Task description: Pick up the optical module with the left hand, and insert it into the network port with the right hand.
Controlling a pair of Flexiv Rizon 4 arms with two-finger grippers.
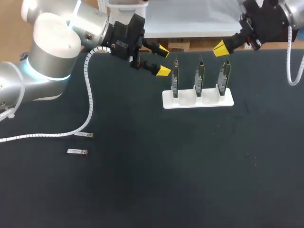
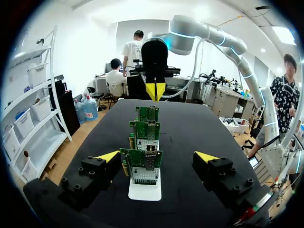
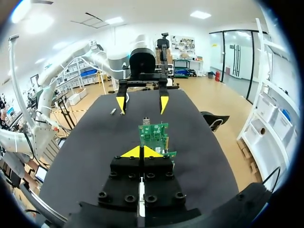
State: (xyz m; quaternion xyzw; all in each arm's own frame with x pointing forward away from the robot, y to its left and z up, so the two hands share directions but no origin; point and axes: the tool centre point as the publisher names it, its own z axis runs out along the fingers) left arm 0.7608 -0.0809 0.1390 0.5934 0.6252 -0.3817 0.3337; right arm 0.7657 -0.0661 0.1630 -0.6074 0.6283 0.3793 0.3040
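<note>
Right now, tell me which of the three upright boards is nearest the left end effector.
The board at the stand's left end, just beside the left end effector's yellow tips.

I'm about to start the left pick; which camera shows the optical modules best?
The head view: both optical modules lie in plain sight on the dark table, toward its left side. The right wrist view shows at most a small distant speck there. The left wrist view, facing the network cards, shows none.

Bright even overhead light, ceiling panels point(image 3: 200, 14) glaring in both wrist views, black table point(image 1: 142, 190) almost shadowless, left arm point(image 1: 52, 42) overexposed
</note>
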